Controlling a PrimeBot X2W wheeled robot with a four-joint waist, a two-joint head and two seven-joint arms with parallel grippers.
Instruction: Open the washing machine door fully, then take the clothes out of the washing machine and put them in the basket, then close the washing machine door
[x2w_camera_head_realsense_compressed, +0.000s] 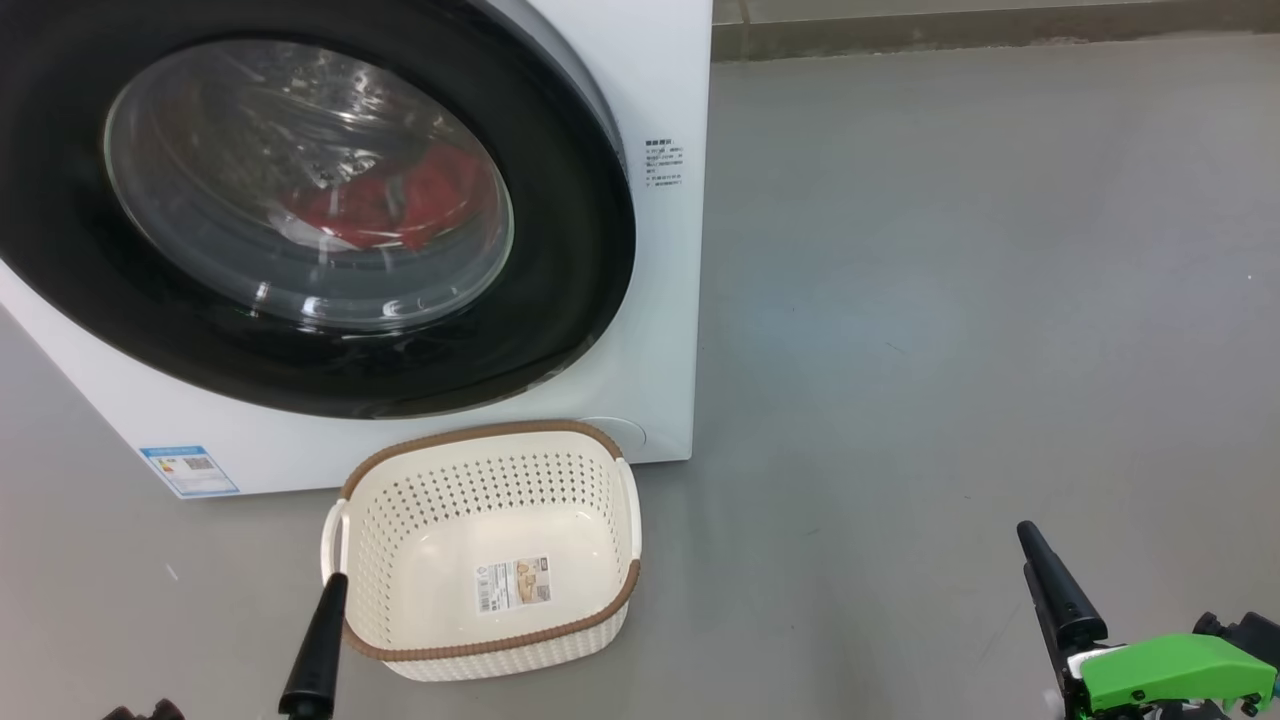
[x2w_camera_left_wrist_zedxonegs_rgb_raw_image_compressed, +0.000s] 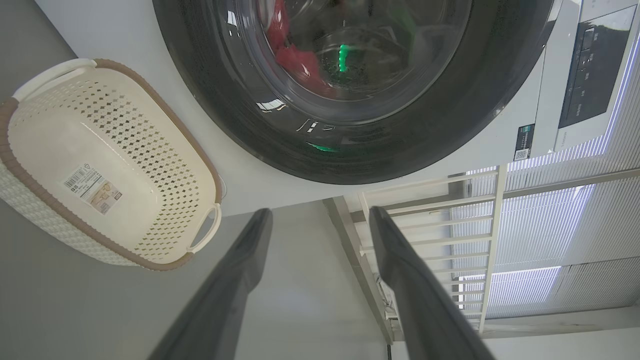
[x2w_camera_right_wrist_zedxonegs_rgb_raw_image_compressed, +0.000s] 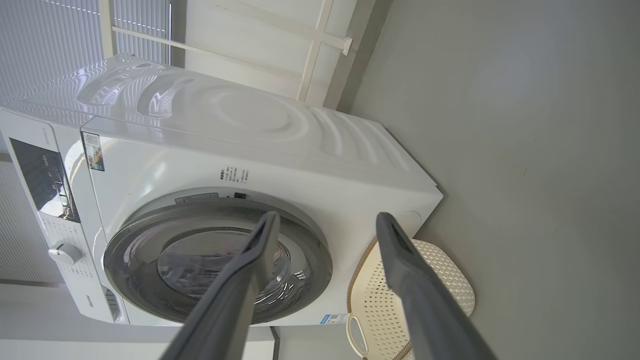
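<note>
The washing machine (x2w_camera_head_realsense_compressed: 660, 80) fills the upper left of the head view. The washing machine door (x2w_camera_head_realsense_compressed: 560, 250) lies shut against its front. Through the glass the red clothes (x2w_camera_head_realsense_compressed: 400, 205) rest low in the drum. The basket (x2w_camera_head_realsense_compressed: 480, 435) stands on the floor just in front of the machine, holding nothing but its sticker. A finger (x2w_camera_head_realsense_compressed: 318, 640) of my left gripper rises beside the basket's left corner. A finger (x2w_camera_head_realsense_compressed: 1055, 585) of my right gripper stands far to the right, over bare floor. My left gripper (x2w_camera_left_wrist_zedxonegs_rgb_raw_image_compressed: 320, 212) is open and holds nothing, and so is my right gripper (x2w_camera_right_wrist_zedxonegs_rgb_raw_image_compressed: 327, 216).
Grey floor (x2w_camera_head_realsense_compressed: 950, 300) stretches wide to the right of the machine. The control panel (x2w_camera_left_wrist_zedxonegs_rgb_raw_image_compressed: 590, 70) and a knob (x2w_camera_right_wrist_zedxonegs_rgb_raw_image_compressed: 62, 252) sit at the machine's top. A white frame with blinds (x2w_camera_left_wrist_zedxonegs_rgb_raw_image_compressed: 495, 225) stands behind it.
</note>
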